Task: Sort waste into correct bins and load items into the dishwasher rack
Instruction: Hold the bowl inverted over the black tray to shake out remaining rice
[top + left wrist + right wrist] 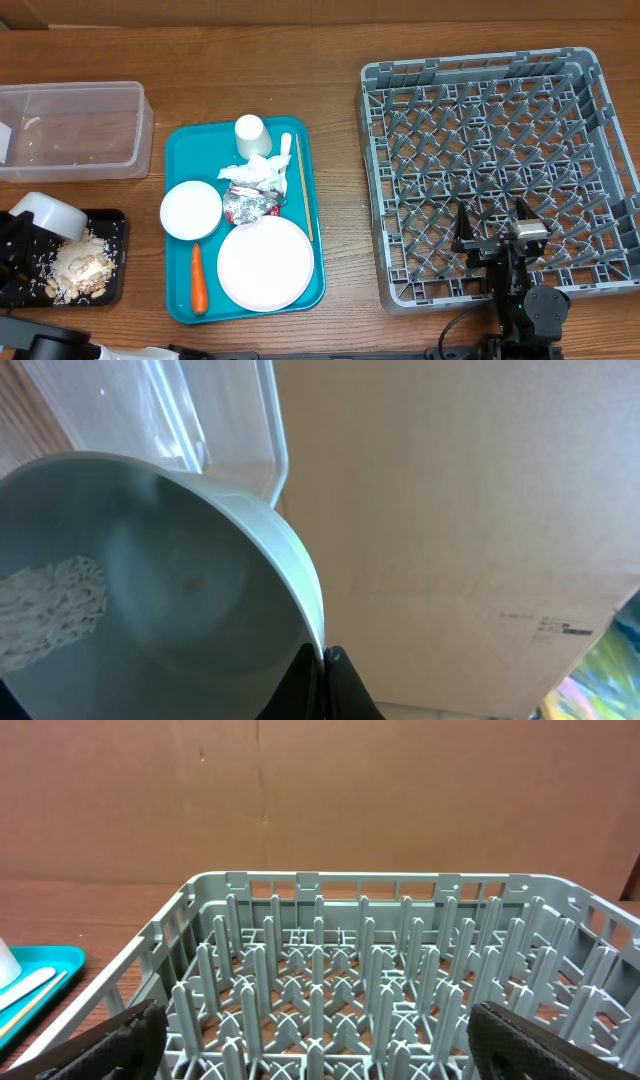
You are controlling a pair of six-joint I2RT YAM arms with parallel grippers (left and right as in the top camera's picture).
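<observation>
White and tipped steeply, a small bowl (48, 213) hangs over the black tray (118, 225), with the left gripper (325, 660) pinched shut on its rim. A heap of beige food scraps (82, 268) lies in that tray just below it. The wrist view shows a patch of pale shreds (55, 610) clinging inside the bowl. The step in hand looks like emptying this bowl before it goes to the rack.

The right gripper (335, 1045) hovers over the near side of the grey dishwasher rack (490, 90), its jaws wide apart and holding nothing; no dish sits in the rack. On the teal serving tray (180, 300) lie the second bowl (190, 210), cup (250, 135), plate (265, 262), white utensil (285, 158), crumpled napkin (255, 175) and foil wrapper (248, 205).

The next move probably calls for a further tilt or shake to free the stuck shreds. The bowl must then cross the table to the rack, well apart from the left arm, so a handover to the open right gripper seems likely.
</observation>
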